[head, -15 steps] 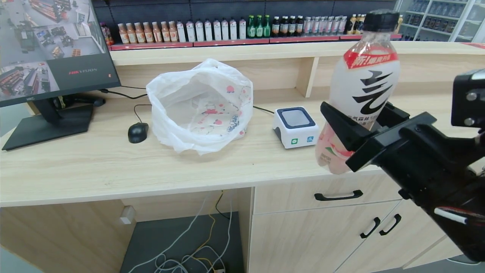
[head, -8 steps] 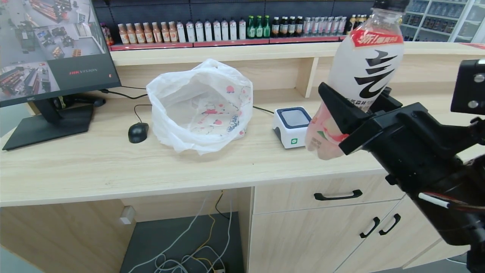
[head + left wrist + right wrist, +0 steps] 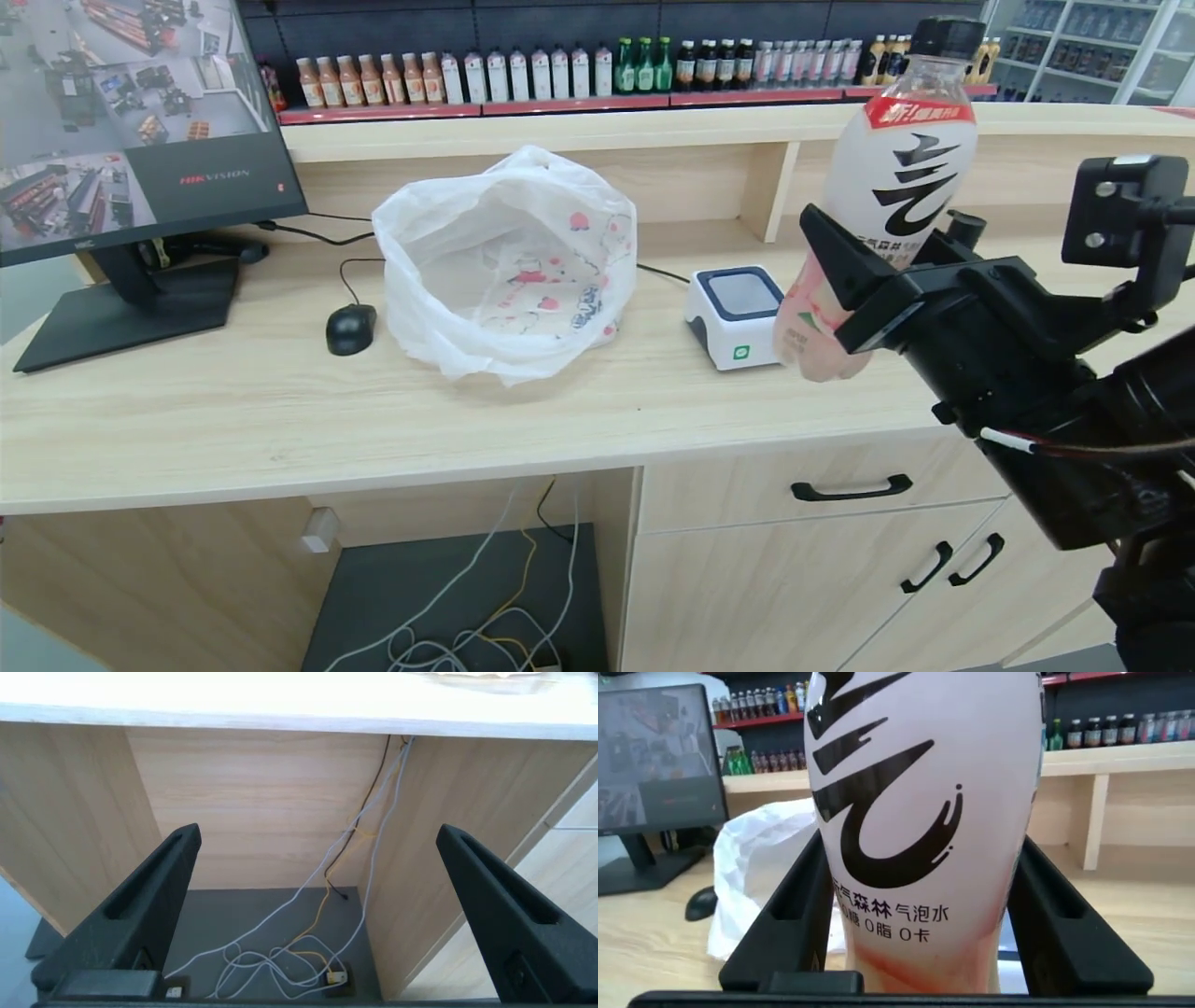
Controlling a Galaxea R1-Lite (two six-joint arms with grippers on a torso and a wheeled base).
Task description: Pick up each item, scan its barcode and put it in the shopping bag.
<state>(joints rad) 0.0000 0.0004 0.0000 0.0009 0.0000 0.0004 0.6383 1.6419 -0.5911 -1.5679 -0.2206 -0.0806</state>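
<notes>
— At the 3 o'clock end of the counter (image 3: 233, 411), what does the right tool (image 3: 887, 233) have?

— It is clamped on the bottle (image 3: 901, 177), one black finger on each side of the white label at about mid-height. The bottle stands nearly upright, with its black cap leaning slightly toward 1 o'clock and its pink base hanging lowest.

— Where is that base relative to the scanner (image 3: 738, 313)?

— Just beside it, at the scanner's 3 o'clock edge. I cannot tell whether the two touch. The scanner is a small white box with a dark window on top, sitting flat on the counter.

— And the shopping bag (image 3: 509, 261)?

— At 9 o'clock from the scanner, near it but apart. It is white plastic with small red prints, and its mouth stands open.

— Anything else on the counter?

— A black mouse (image 3: 351, 329) sits at 9 o'clock from the bag, and a monitor (image 3: 140, 121) stands at about 10 o'clock. A shelf (image 3: 560, 103) of drinks runs behind at 12 o'clock.

— The left tool (image 3: 318, 849)?

— Its fingers are spread wide with nothing between them. It is low, facing the recess under the counter where loose cables (image 3: 308, 943) lie on the floor.
</notes>
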